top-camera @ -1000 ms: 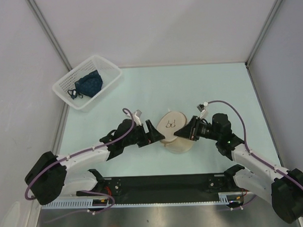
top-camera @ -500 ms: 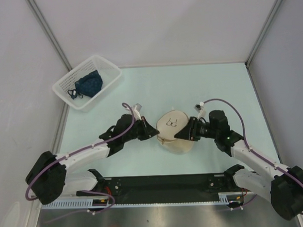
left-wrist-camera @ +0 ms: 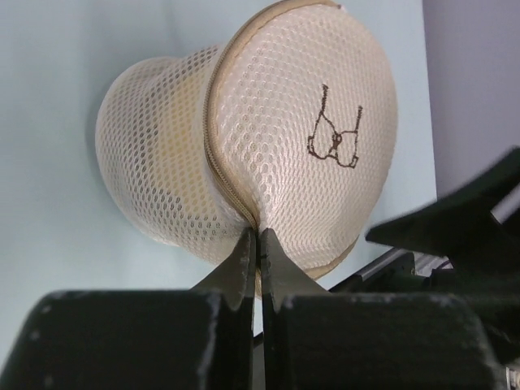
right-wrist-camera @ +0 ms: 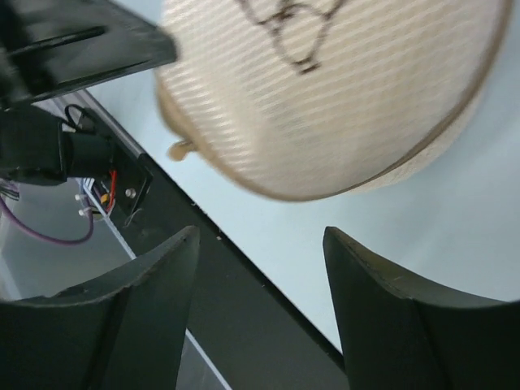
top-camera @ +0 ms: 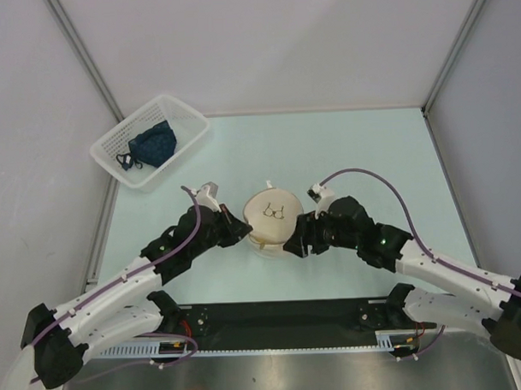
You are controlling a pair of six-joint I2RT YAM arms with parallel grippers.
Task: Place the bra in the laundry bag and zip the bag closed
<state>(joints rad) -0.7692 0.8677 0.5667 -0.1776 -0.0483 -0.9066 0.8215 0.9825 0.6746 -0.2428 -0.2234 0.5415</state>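
The laundry bag (top-camera: 274, 222), a cream mesh drum with a small dark bra drawing on its lid, lies tilted at the table's middle. My left gripper (top-camera: 247, 233) is shut on the bag's zip seam (left-wrist-camera: 244, 213) at its left edge. In the left wrist view the bag (left-wrist-camera: 284, 138) fills the frame above the left gripper (left-wrist-camera: 258, 236). My right gripper (top-camera: 300, 242) stands open at the bag's right near side, nothing between its fingers. Seen from the right wrist, the bag (right-wrist-camera: 349, 97) hangs above the right gripper (right-wrist-camera: 260, 231). The bra is hidden; only a faint yellowish tint shows through the mesh.
A white slatted basket (top-camera: 183, 121) holding a dark blue garment (top-camera: 152, 145) stands at the back left. The black base rail (top-camera: 273, 319) runs along the near edge. Frame posts rise at both back corners.
My left gripper has shut on the bag's seam and drawn the bag a little left. My right gripper has opened and let go of the bag, swinging toward the near side.
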